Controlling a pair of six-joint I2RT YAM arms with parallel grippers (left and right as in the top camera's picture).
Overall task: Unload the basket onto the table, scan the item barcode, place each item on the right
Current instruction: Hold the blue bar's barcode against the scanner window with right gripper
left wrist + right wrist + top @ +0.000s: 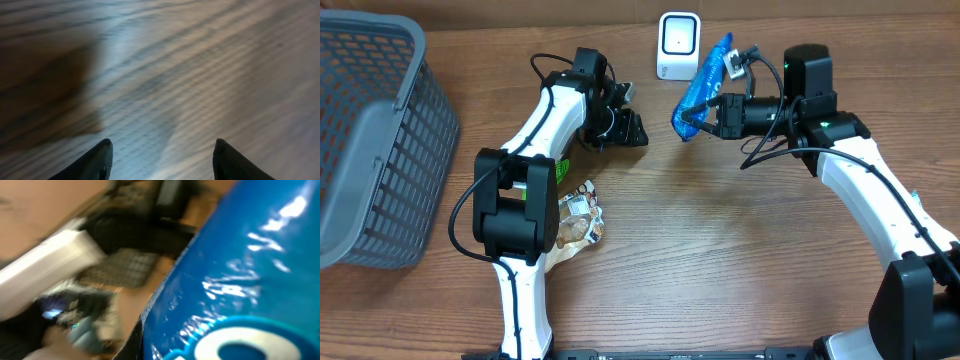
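The item is a shiny blue packet (706,72), held up above the table in my right gripper (702,114), which is shut on its lower end. It hangs just right of the white barcode scanner (678,45) at the table's back edge. In the right wrist view the blue packet (240,270) fills most of the blurred frame. No barcode is readable in any view. My left gripper (628,128) is left of the packet, low over the wood. It stands open with nothing between its dark fingertips (102,160).
A grey plastic basket (380,150) takes up the left side of the table. A brown and white snack packet (582,222) lies beside the left arm's base. Bare wood shows in the middle and at the front right.
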